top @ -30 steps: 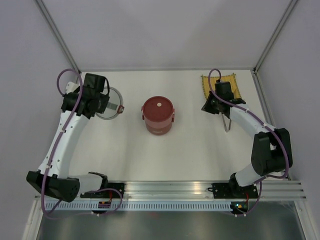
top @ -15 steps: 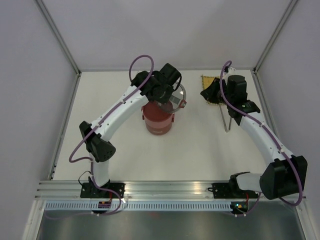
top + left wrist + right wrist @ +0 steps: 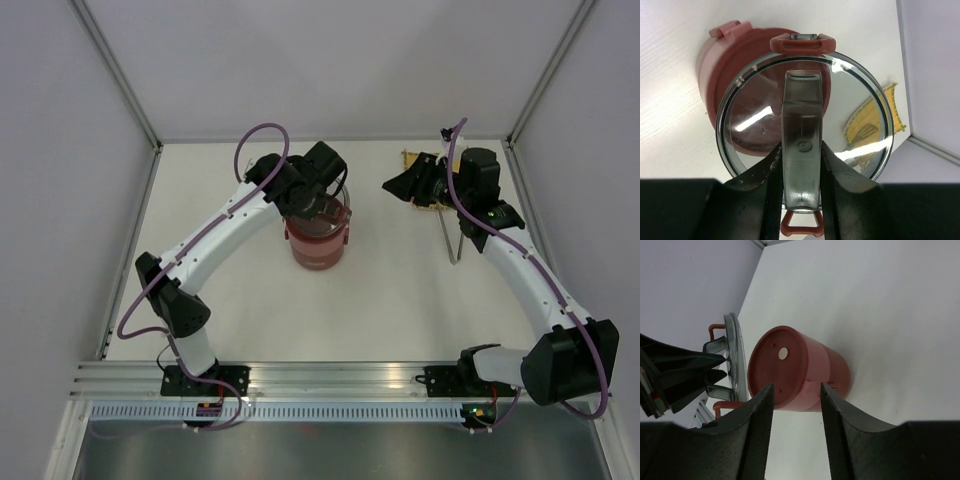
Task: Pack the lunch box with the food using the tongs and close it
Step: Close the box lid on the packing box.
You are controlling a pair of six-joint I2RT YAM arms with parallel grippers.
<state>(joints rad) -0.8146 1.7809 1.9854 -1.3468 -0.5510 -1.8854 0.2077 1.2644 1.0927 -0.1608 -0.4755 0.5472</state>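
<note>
The dark-red lunch box point(image 3: 318, 240) stands stacked mid-table, its red lid with a pale knob point(image 3: 783, 353) on top. My left gripper point(image 3: 325, 200) is shut on the handle of a clear round lid point(image 3: 840, 100) with red clasps point(image 3: 801, 42), holding it tilted just above and behind the lunch box point(image 3: 725, 65). My right gripper point(image 3: 392, 184) hovers to the right of the box, open and empty point(image 3: 796, 405), pointing at it. The silver tongs point(image 3: 455, 243) lie on the table under the right arm. No food is in view.
A yellow woven mat point(image 3: 432, 196) lies at the back right, partly under the right wrist; it also shows through the clear lid point(image 3: 871, 127). White walls and metal frame posts point(image 3: 120, 70) enclose the table at the back and sides.
The left arm has swung from the table's left side to over the lunch box, carrying the clear lid. The right gripper has opened wider and turned left toward the box.
</note>
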